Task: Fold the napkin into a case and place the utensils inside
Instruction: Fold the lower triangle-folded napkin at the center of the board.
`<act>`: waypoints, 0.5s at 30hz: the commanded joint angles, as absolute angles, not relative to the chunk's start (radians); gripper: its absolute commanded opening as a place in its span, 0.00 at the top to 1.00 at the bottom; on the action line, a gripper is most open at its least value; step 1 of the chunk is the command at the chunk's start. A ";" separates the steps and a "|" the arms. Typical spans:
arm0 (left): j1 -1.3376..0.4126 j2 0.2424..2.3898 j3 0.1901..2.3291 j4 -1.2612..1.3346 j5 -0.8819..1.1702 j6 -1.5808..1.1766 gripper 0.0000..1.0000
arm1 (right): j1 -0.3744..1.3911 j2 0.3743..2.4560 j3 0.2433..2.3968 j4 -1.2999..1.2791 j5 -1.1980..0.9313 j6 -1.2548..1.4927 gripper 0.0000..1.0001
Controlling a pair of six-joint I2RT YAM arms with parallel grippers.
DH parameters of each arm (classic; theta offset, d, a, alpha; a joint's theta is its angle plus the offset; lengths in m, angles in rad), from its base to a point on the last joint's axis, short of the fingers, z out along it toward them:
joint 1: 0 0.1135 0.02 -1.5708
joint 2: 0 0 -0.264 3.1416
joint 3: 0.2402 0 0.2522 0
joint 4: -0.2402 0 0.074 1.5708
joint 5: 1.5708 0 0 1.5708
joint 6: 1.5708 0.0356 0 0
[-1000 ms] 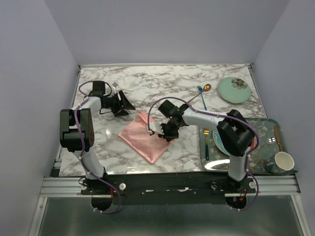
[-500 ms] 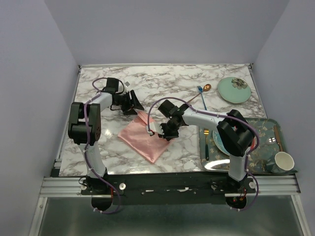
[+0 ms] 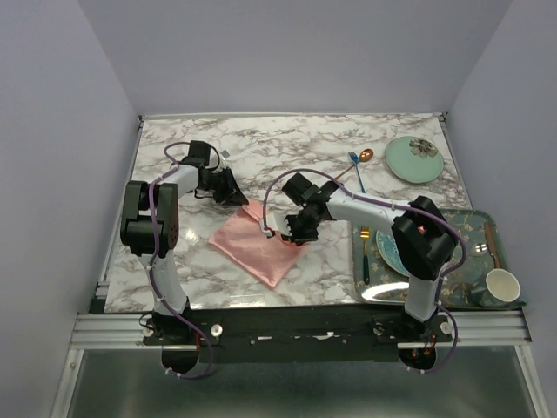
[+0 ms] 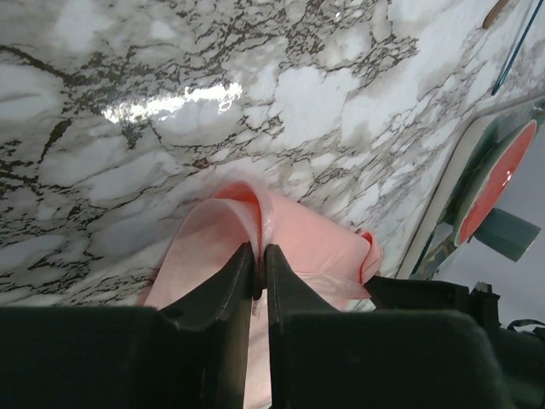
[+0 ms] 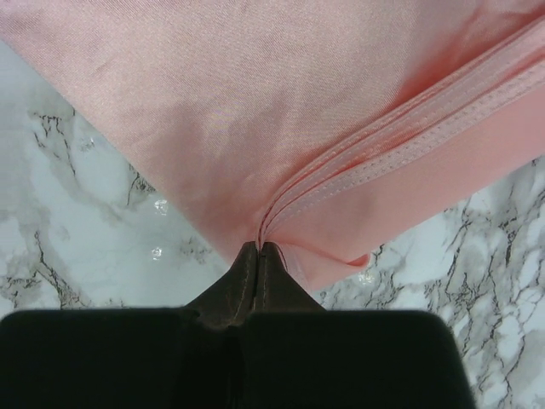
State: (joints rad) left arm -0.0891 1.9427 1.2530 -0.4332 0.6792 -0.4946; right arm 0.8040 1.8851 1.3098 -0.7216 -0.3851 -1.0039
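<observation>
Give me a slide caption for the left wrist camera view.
Left gripper pinching a raised fold of the pink napkin on the marble table.

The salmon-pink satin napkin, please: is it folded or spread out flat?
Folded: the salmon-pink satin napkin lies as a compact rectangle, and the right wrist view shows stacked hemmed edges.

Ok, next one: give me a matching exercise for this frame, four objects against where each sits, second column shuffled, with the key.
Things:
1. napkin
2. copper spoon
3. white cup
4. mint round dish

Places:
A. at the near right corner of the patterned tray
B. far right corner of the marble table
C. mid-table, pinched by the left gripper and the right gripper
D. just left of the mint round dish

Pairs: 1-C, 2-D, 3-A, 4-B
</observation>
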 commanded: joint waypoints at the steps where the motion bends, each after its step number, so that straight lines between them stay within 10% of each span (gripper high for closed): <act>1: -0.086 1.899 1.220 -0.472 0.664 -0.483 0.89 | 0.807 1.830 1.353 -0.775 -0.405 -1.006 0.99; 15: -0.060 1.819 1.120 -0.473 0.644 -0.476 1.00 | 0.811 1.841 1.404 -0.844 -0.479 -0.937 0.99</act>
